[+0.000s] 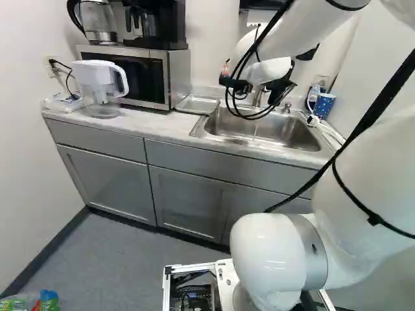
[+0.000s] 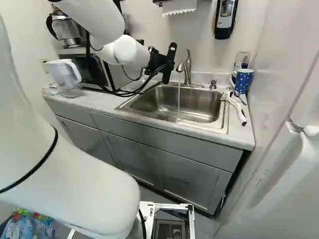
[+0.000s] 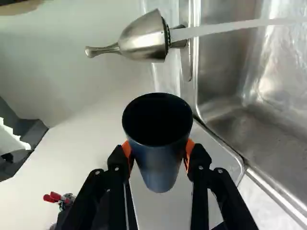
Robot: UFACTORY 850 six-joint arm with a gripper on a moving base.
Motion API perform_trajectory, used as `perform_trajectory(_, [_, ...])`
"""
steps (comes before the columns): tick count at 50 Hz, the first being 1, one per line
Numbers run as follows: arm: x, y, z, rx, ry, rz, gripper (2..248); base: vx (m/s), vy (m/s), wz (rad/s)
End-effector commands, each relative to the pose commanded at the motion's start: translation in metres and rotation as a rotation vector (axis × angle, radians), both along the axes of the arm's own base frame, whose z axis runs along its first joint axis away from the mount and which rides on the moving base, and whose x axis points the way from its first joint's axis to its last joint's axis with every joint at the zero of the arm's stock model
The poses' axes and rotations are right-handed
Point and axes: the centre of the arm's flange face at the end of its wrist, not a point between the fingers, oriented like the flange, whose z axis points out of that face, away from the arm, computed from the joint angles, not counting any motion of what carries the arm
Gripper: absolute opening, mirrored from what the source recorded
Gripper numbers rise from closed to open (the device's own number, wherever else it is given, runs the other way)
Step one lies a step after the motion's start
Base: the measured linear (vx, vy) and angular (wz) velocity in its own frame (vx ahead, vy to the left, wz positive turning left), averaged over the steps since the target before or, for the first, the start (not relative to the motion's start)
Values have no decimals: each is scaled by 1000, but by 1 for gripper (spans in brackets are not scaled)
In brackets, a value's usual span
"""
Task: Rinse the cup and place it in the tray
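Observation:
My gripper (image 2: 169, 62) hangs over the left part of the sink in the right base view. In the wrist view the gripper (image 3: 159, 149) is shut on a dark blue cup (image 3: 160, 168), an orange pad against each side. The cup's dark open mouth faces the wrist camera. Water (image 2: 179, 94) runs from the metal faucet (image 2: 187, 69) into the sink (image 2: 204, 109); in the wrist view the stream (image 3: 230, 28) passes beside the cup without touching it. The metal tray (image 1: 198, 104) lies on the counter beside the sink, left of it in the left base view.
A microwave (image 1: 137, 76) and a water pitcher (image 1: 100, 87) stand on the counter beyond the tray. Right of the sink are a blue patterned mug (image 2: 242, 80) and a white-handled brush (image 2: 237, 107). A soap dispenser (image 2: 226, 19) hangs on the wall.

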Motion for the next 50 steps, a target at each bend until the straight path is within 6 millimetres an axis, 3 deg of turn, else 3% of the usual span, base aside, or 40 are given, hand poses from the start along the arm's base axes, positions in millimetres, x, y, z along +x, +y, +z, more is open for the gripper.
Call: perform_trajectory(50, [0,0,0,-495,57,164,122,0,0,0])
